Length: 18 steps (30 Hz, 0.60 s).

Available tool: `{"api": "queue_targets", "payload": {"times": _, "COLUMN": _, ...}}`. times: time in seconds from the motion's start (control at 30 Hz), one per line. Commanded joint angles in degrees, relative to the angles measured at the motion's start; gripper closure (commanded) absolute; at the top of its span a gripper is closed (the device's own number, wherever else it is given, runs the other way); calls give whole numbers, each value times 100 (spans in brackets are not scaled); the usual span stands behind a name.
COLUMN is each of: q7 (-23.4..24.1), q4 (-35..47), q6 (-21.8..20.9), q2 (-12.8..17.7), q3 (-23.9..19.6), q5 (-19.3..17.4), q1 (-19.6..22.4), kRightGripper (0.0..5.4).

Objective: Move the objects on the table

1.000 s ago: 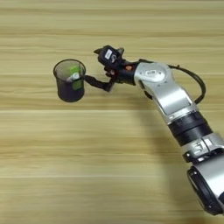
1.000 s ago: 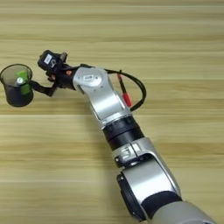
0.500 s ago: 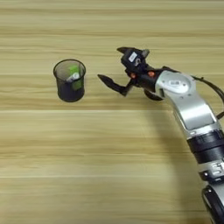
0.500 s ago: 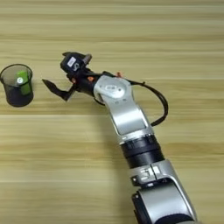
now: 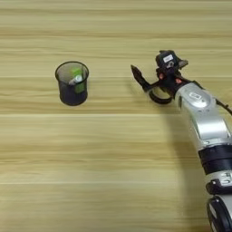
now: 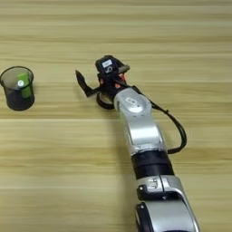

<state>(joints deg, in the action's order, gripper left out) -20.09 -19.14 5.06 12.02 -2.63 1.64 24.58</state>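
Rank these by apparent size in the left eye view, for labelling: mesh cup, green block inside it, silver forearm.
1. Silver forearm, nearer the camera, so partly perspective.
2. Mesh cup.
3. Green block, only partly visible inside the cup.

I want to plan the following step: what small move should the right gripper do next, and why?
Probably draw the right gripper back toward the robot: the green block already lies in the mesh cup, and the gripper hangs apart from it, to its right, over the table.
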Motion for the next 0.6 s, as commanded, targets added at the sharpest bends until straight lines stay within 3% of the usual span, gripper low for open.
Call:
{"api": "queue_targets", "payload": {"times": 0.03, "q7": 332, "q4": -167, "q6": -227, "q2": -23, "q3": -204, "q5": -153, "q1": 313, "kRightGripper": 5}}
{"api": "queue_targets", "payload": {"times": 0.6, "q7": 584, "q4": 186, "q6": 18, "q2": -145, "q3": -265, "q5": -302, "q1": -493, "kRightGripper": 5}}
